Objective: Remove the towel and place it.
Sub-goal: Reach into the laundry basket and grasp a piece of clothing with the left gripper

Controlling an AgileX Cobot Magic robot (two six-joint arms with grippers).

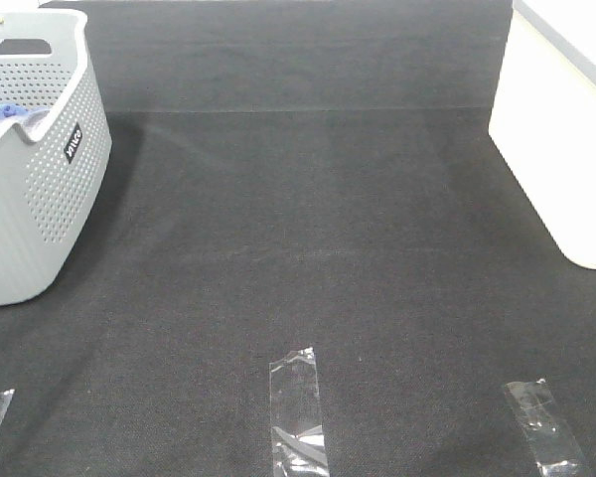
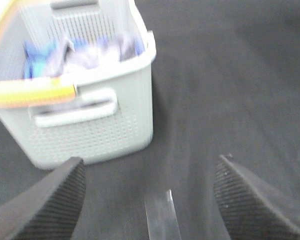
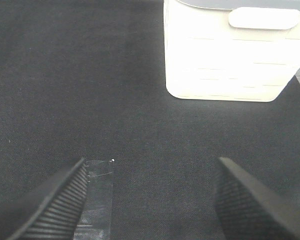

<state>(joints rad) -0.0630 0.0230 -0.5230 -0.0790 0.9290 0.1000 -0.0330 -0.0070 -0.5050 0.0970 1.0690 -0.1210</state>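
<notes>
The grey perforated basket [image 1: 40, 189] stands at the left edge of the black table. In the blurred left wrist view the basket [image 2: 105, 125] holds a purplish-grey cloth, the towel [image 2: 112, 49], beside a bright blue cloth [image 2: 40, 55]. In the exterior view only the blue cloth [image 1: 0, 111] and a bit of grey fabric show over the rim. My left gripper [image 2: 150, 165] is open and empty, short of the basket. My right gripper [image 3: 151, 165] is open and empty over bare table. Neither gripper shows in the exterior view.
A white bin [image 1: 561, 139] stands at the right edge; it also shows in the right wrist view [image 3: 230, 55]. Clear tape strips [image 1: 298, 407] [image 1: 544, 422] lie near the front edge. A blurred orange band [image 2: 30, 95] crosses the basket's near rim.
</notes>
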